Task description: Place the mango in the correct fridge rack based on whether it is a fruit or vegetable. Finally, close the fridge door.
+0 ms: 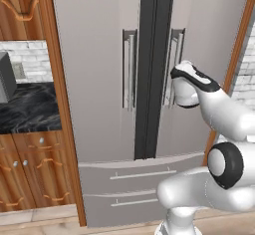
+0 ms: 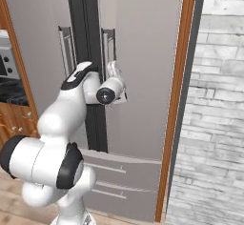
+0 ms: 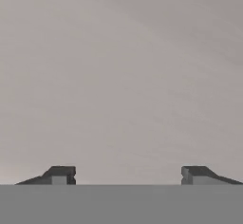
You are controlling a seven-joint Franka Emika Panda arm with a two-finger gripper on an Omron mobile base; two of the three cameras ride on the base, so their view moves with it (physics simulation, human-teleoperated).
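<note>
One fridge (image 1: pixel 99 79) with two upper doors, two vertical handles (image 1: pixel 129 69) and two bottom drawers (image 1: pixel 129 172); one arm (image 1: pixel 219 129)

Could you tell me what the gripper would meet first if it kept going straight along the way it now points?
Most likely the fridge: the open gripper faces the flat grey panel of its right door, with nothing between. It sits beside the right handle, so it may clip that; depth is unclear.

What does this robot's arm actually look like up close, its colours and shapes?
The arm is glossy white, built of fat rounded segments like swollen tubes. Black rings mark the joints, and a black band trims the segment near the wrist. One joint ends in a dark round cap. No cables show. The gripper has two small dark grey, blocky fingertips.
</note>
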